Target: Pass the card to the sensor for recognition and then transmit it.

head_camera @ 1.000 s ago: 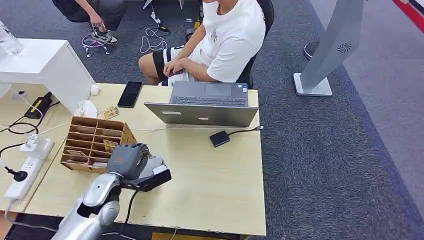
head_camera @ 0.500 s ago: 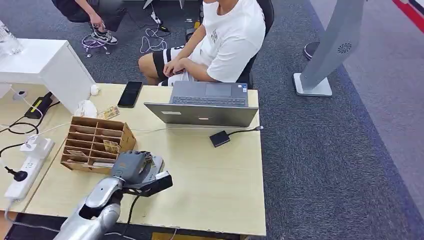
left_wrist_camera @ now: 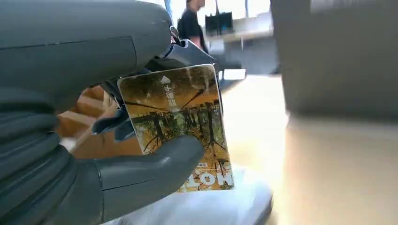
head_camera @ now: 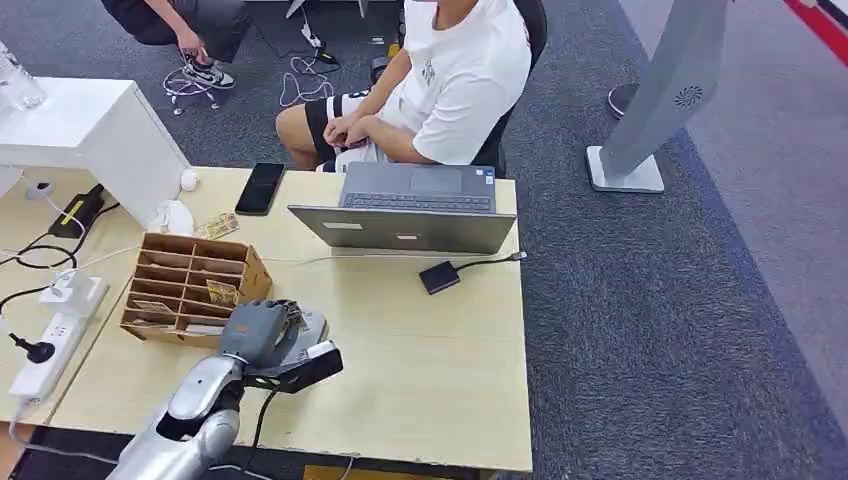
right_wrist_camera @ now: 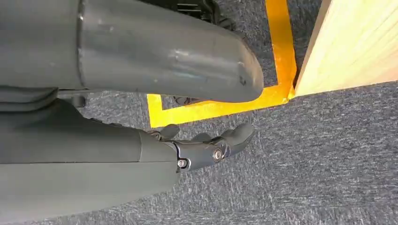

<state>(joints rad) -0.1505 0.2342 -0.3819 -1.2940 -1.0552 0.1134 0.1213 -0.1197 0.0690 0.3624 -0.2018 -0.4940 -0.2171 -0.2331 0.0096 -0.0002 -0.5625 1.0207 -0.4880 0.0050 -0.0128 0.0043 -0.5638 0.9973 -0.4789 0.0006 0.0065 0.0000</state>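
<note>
My left hand pinches a card printed with yellow autumn trees and a white arrow, thumb across its face and fingers behind it. The card hangs just above a pale flat sensor pad lying on the wooden table; in the head view the pad peeks out from under the hand, beside the wooden card organizer. My right hand hangs beside the table edge over grey carpet, fingers loosely apart and holding nothing.
A laptop stands at the table's far side with a seated person behind it. A small black box on a cable lies near it. A phone, a power strip and cables sit to the left.
My left hand has drawn back a little from the organizer toward the table's near edge with the card, settling over the pad. It has hardly moved in the last half second.
</note>
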